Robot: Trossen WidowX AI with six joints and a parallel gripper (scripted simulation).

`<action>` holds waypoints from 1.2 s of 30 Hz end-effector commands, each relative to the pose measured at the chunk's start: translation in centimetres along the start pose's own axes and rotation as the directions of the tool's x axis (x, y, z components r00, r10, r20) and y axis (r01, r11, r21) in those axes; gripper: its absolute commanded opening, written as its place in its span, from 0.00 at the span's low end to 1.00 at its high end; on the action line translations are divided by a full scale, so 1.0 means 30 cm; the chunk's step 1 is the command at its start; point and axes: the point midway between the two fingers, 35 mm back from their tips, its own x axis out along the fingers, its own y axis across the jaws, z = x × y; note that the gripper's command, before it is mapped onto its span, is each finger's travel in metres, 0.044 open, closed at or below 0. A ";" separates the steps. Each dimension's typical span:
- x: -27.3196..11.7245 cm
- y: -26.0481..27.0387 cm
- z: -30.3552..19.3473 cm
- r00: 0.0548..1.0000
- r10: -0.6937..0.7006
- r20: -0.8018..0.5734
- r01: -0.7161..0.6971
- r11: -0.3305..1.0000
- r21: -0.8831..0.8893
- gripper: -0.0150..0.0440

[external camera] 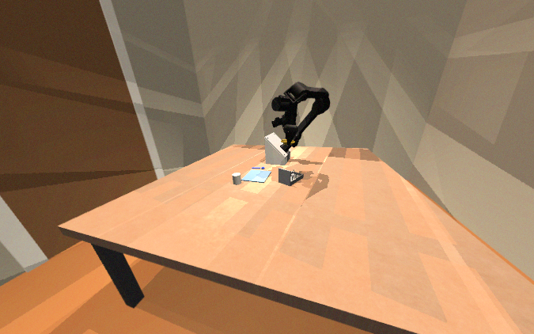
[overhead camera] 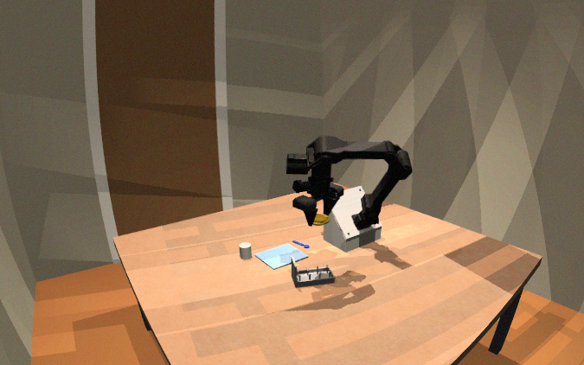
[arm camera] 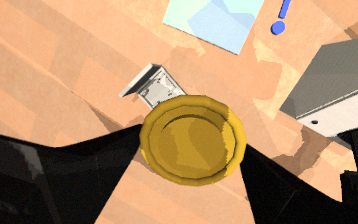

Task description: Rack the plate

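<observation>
A yellow round plate (overhead camera: 321, 220) (external camera: 284, 141) (arm camera: 195, 145) is held roughly flat, high above the table. My gripper (overhead camera: 318, 220) (arm camera: 191, 138) is shut on it, with one finger at each side of its rim. The dark grey dish rack (overhead camera: 314, 284) (external camera: 284, 176) (arm camera: 152, 75) stands on the table, with a tall panel at one end and several short upright pegs over a pale base. The plate is above and off to the base side of the rack. In the wrist view the plate hides part of the rack.
A light blue sheet (overhead camera: 279, 256) (external camera: 255, 176) (arm camera: 225, 25) lies beside the rack, with a grey cylinder (overhead camera: 245, 251) (external camera: 236, 179) beyond it. A blue spoon-like thing (overhead camera: 300, 244) (arm camera: 278, 27) lies near the sheet. The grey and white sloped block (overhead camera: 349, 213) (external camera: 274, 151) (arm camera: 330, 75) stands close to the gripper.
</observation>
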 end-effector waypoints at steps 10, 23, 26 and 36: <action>0.006 -0.036 -0.175 1.000 0.022 -0.017 -0.013 0.904 0.427 0.25; 0.013 -0.069 -0.270 0.999 0.033 -0.029 -0.007 0.766 0.643 0.25; 0.021 -0.072 -0.267 1.000 0.022 -0.017 -0.006 0.773 0.635 0.25; 0.126 -0.110 -0.216 0.980 -0.103 0.170 0.004 0.864 0.503 0.25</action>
